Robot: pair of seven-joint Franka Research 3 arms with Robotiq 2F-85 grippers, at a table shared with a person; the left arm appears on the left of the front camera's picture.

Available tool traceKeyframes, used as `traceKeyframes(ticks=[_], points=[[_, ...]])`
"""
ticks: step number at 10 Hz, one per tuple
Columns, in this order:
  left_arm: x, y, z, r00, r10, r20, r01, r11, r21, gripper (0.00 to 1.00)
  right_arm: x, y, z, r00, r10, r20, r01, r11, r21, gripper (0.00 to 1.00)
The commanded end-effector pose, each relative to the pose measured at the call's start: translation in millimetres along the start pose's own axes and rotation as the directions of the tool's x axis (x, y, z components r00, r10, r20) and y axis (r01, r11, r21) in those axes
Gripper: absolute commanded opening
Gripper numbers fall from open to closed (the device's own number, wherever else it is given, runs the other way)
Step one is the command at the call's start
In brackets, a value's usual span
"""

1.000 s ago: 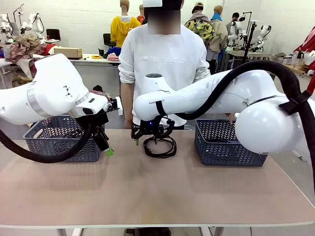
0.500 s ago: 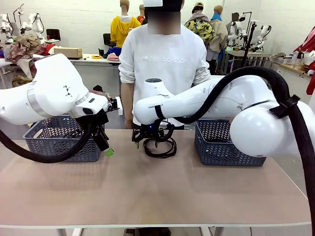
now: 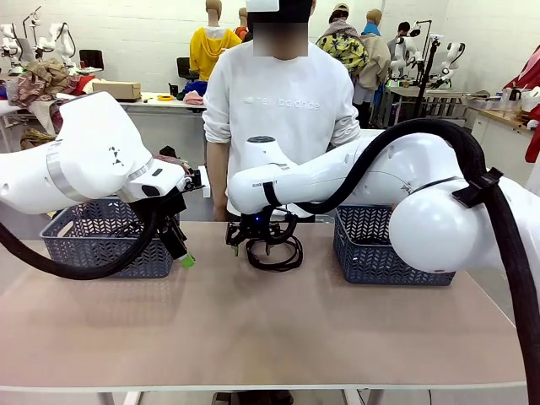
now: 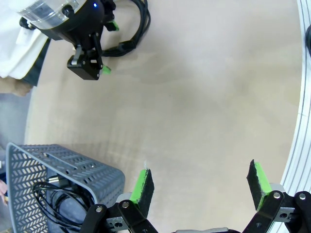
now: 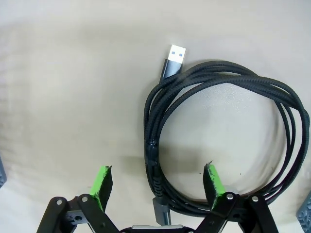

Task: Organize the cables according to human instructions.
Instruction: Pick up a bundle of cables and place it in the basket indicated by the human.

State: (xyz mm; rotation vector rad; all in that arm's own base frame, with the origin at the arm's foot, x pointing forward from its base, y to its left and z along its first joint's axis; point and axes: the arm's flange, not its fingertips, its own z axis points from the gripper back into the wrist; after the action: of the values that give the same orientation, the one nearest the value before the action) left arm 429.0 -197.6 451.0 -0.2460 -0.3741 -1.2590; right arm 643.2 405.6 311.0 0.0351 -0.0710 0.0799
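A black braided cable (image 5: 218, 73) lies coiled on the table, its silver USB plug (image 5: 176, 52) pointing away from the coil. My right gripper (image 5: 158, 182) hangs low over it, open, and its green pads (image 5: 103, 180) straddle the coil's near strand without touching. In the front view the same coil (image 3: 283, 253) lies at the table's far middle under the right gripper (image 3: 251, 243). My left gripper (image 3: 181, 253) hovers open and empty beside the left basket (image 3: 93, 253). In the left wrist view the left gripper (image 4: 200, 184) is above bare table, and more cables (image 4: 48, 206) lie inside that basket (image 4: 73, 167).
A second grey basket (image 3: 384, 257) stands at the far right, behind my right arm. A person (image 3: 283, 110) stands at the far edge behind the coil. Bare tabletop (image 3: 270, 329) spreads across the near half.
My right arm has shifted a little to the left and settled lower over the coil. The left arm and the cable have not moved.
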Motion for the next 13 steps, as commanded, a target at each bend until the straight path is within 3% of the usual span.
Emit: traceKeyframes(ticks=[1,2,3,4,5,6,7,8,9,13], points=[[-1.8,0.9,1.0,1.000,0.004,0.000,-0.004,1.000,0.004,1.00,8.6,8.3,5.5,0.999,-0.035,0.007,0.035,0.999,-0.009,0.81],[-1.8,0.9,1.0,1.000,0.004,0.000,-0.004,1.000,0.004,1.00,8.8,8.8,6.1,0.999,-0.036,0.011,0.036,0.999,-0.009,0.78],[-1.8,0.9,1.0,1.000,0.004,0.000,-0.004,1.000,0.004,1.00,9.1,8.6,5.8,0.999,-0.037,0.011,0.037,0.999,-0.007,0.61],[-1.8,0.9,1.0,1.000,0.004,0.000,-0.004,1.000,0.004,1.00,9.0,9.0,6.5,0.999,-0.037,0.014,0.037,0.999,-0.006,0.58],[-1.8,0.9,1.0,1.000,0.004,0.000,-0.004,1.000,0.004,1.00,9.1,9.3,6.6,0.999,-0.038,0.015,0.038,0.999,-0.005,0.42],[-1.8,0.9,1.0,1.000,0.004,0.000,-0.004,1.000,0.004,1.00,9.5,9.3,6.7,0.999,-0.038,0.011,0.038,0.999,-0.002,0.38],[-1.8,0.9,1.0,1.000,0.004,0.000,-0.004,1.000,0.004,1.00,9.6,9.8,7.3,0.999,-0.039,0.011,0.039,0.999,-0.003,0.22],[-1.8,0.9,1.0,1.000,0.004,0.000,-0.004,1.000,0.004,1.00,9.7,10.4,8.3,0.999,-0.041,0.015,0.041,0.999,-0.004,0.19],[-1.8,0.9,1.0,1.000,0.004,0.000,-0.004,1.000,0.004,1.00,9.9,11.0,8.7,0.999,-0.041,0.016,0.042,0.999,-0.002,0.02],[-1.8,0.9,1.0,1.000,0.004,0.000,-0.004,1.000,0.004,1.00,10.1,8.9,4.0,0.999,-0.043,-0.007,0.043,0.999,0.009,0.00]])
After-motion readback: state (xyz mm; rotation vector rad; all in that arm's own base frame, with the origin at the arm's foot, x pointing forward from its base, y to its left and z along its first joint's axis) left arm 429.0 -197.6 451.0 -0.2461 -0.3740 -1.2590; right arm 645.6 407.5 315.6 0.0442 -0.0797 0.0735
